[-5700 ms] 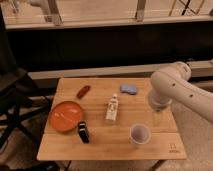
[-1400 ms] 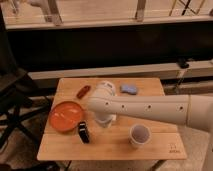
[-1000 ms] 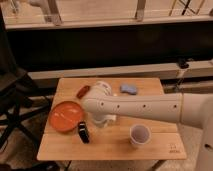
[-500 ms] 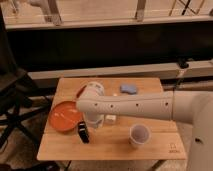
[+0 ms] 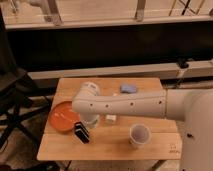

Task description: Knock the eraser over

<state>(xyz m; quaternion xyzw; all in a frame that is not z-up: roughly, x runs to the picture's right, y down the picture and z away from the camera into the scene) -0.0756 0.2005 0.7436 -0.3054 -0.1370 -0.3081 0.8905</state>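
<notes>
Camera view, we log: white-armed gripper [image 5: 89,121], fingers shut, beside small black rectangular eraser [image 5: 81,132] on wooden table [image 5: 107,146].

The gripper [image 5: 90,121] hangs low just right of the eraser [image 5: 81,132], hemmed by the orange plate [image 5: 61,116] on the eraser's left and the white bottle [image 5: 110,119] further right. Bare wooden table [image 5: 110,147] lies in front of the eraser, as far as the paper cup [image 5: 139,135].

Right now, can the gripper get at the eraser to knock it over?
Probably yes: the gripper hangs right beside the eraser, with nothing visible between them; the orange plate lies just behind.
</notes>
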